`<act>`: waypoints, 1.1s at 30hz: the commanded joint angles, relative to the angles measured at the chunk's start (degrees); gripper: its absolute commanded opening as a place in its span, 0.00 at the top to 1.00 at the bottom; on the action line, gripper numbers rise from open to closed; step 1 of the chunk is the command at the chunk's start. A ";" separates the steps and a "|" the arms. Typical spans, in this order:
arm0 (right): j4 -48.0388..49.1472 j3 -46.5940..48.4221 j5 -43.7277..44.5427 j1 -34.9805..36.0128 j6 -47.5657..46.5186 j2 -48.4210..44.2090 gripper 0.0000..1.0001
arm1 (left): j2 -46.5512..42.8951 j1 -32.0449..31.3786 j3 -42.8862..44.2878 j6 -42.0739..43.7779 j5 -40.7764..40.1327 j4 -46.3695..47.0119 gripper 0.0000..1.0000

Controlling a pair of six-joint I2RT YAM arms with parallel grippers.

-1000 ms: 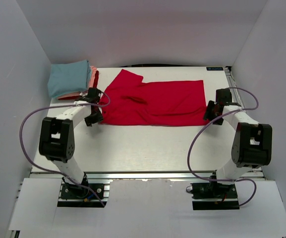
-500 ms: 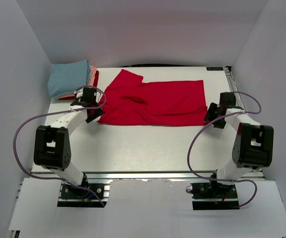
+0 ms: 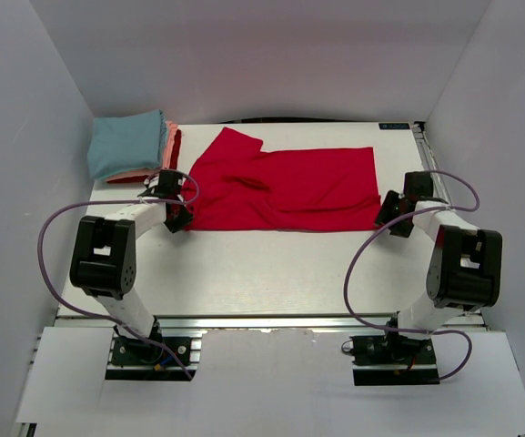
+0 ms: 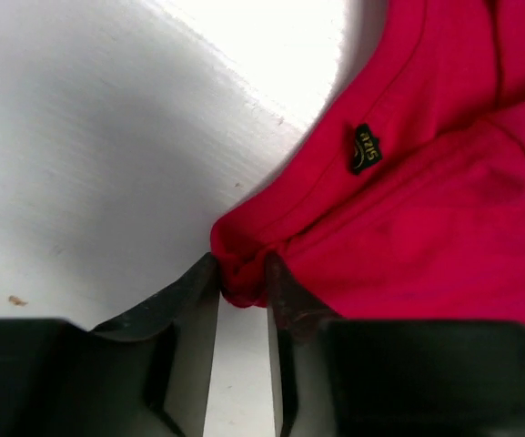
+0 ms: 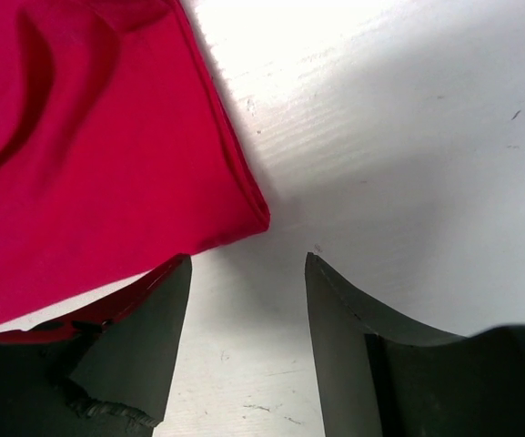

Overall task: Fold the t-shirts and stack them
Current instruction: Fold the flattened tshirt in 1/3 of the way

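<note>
Far left, back corner of the table [image 3: 244, 264]: the folded stack [image 3: 127, 146], light blue on top, salmon-pink and red edges showing at its right side. It sits right beside the shirt's left end.

Left gripper [image 4: 242, 284]: down at the near-left corner of the red shirt [image 3: 280, 187]. In the wrist view the fingers stand narrow with a bunched fold of hem between them. You have a pinch on the cloth, though how firm it is can't be told from here. A small black label [image 4: 365, 148] lies just beyond, on the inside of the hem.

Middle: the red shirt lies flat, long side across the table, one sleeve poking toward the back left. It is already folded in half along its length.

Right gripper [image 5: 247, 273]: jaws standing wide, low over the table, with the shirt's near-right corner just ahead of the gap and not yet between the fingers. One finger lies close along the hem. Each arm is placed at a near corner, most likely so both can lift that edge together for the next fold.

Against a second ago: your left gripper has moved only a little at the shirt corner, and its fingers have narrowed. The right gripper has shifted only slightly. The shirt and stack lie as they did.
</note>
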 commanded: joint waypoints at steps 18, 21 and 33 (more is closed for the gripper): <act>4.56 2.38 -1.56 -0.42 0.65 7.62 1.00 | -0.45 0.27 -0.92 1.62 -4.00 -2.28 1.00; 3.07 1.76 -1.13 -0.42 0.57 6.39 1.00 | -2.38 0.27 -1.71 1.88 -6.55 -5.00 1.00; -4.05 -2.89 -1.13 -0.42 0.65 0.77 1.00 | -14.34 0.36 -9.62 1.44 -9.01 -11.59 1.00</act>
